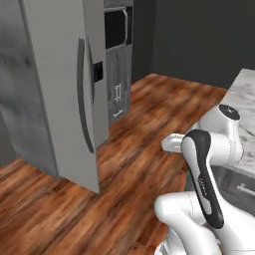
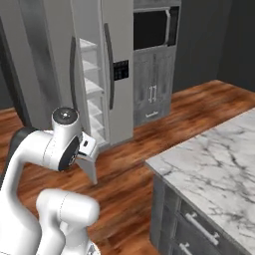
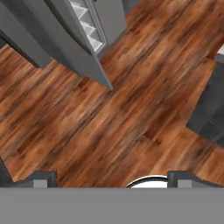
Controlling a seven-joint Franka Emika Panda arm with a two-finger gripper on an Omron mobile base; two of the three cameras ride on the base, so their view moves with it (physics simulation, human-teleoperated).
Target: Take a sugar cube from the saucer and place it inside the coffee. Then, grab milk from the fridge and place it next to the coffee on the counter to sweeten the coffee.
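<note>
The fridge (image 1: 55, 89) stands tall and pale grey at the left, its door (image 2: 119, 64) swung open so the white shelves (image 2: 89, 84) show inside. In the hand view the fridge (image 3: 83, 26) lies at the top left, some way off. My gripper (image 3: 113, 179) points down at the wooden floor, open, with nothing between its fingertips. My hand (image 2: 85, 149) hangs over the floor between the fridge and the counter (image 2: 214, 164), a white marble top at the right. The sugar cube, saucer, coffee and milk are out of view.
Dark grey cabinets with drawer handles (image 2: 194, 224) sit under the counter. A built-in oven over grey cupboard doors (image 2: 152, 60) stands right of the fridge. Wooden floor (image 3: 131, 109) stretches between fridge and counter. The open fridge door (image 1: 89, 99) juts into the room.
</note>
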